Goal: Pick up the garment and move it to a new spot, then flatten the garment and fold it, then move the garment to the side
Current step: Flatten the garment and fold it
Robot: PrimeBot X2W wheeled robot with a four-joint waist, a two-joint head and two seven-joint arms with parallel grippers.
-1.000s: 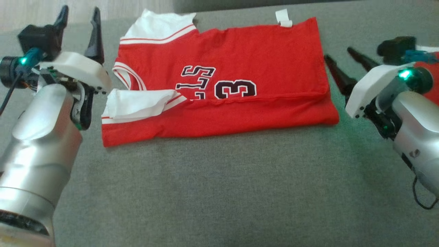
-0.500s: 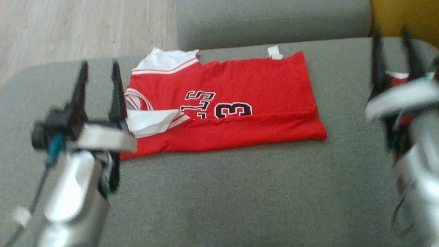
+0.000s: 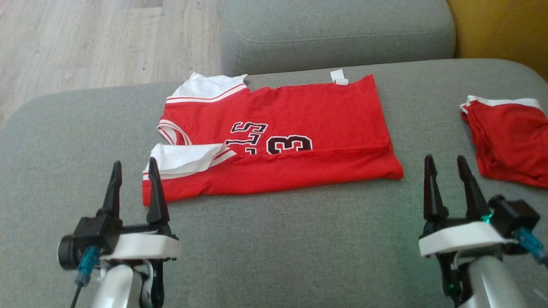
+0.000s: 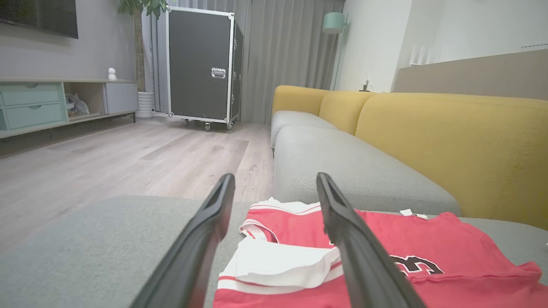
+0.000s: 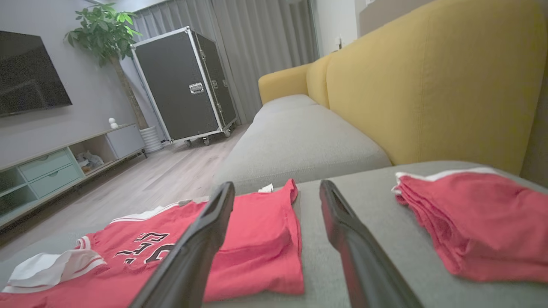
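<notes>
Red jersey [image 3: 278, 141] lies flat on grey sofa seat [image 3: 274, 248], near long edge folded up over lower half of number, white sleeve turned over at left end. Left hand [image 3: 135, 163] just beside jersey's near-left corner, fingers apart, empty. Right hand [image 3: 445, 159] off near-right corner, fingers apart, empty. Second red garment [image 3: 509, 137] folded at far right, well apart. Likely mid-fold: one lengthwise fold done, more to go. Next move probably calls for pinching both layers at one end and carrying them across, keeping sleeve tucked
</notes>
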